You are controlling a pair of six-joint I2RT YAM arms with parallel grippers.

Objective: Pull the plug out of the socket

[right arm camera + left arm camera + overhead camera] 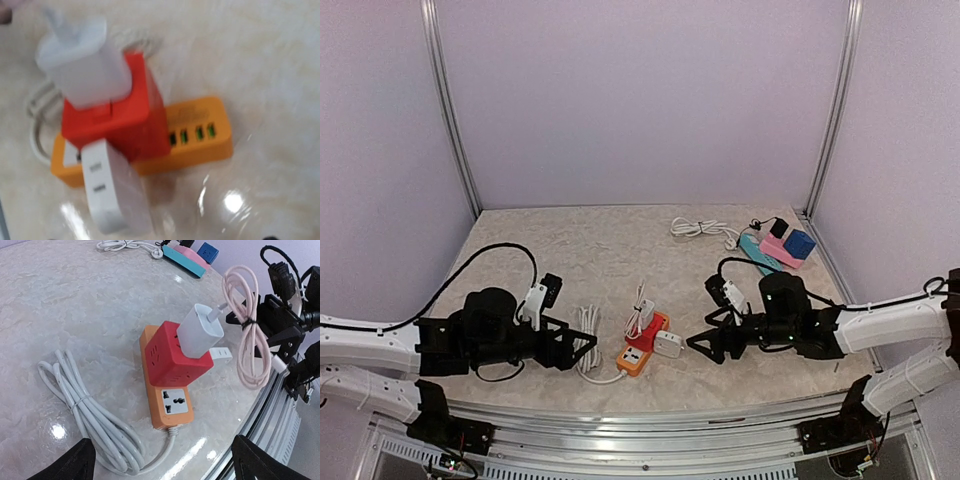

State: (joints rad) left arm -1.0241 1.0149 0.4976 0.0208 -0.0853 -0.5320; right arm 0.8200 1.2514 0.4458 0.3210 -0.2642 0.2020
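Observation:
An orange power strip (636,358) lies near the table's front edge, and it also shows in the left wrist view (170,407) and the right wrist view (200,132). A red cube socket (651,331) (172,357) (132,115) is plugged into it. A white charger plug (644,312) (200,330) (80,62) with a bundled pink cable (247,340) sits on top of the cube. A second white charger (668,344) (220,354) (112,192) sticks out of the cube's side. My left gripper (585,350) (162,465) is open, left of the strip. My right gripper (695,343) is open, just right of the side charger.
A bundled white cable (588,352) (90,415) runs from the strip, beside my left gripper. At the back right lie a teal strip (758,255), a pink block (780,250), a blue cube (799,243) and a coiled white cord (700,228). A metal rail (650,415) borders the front edge.

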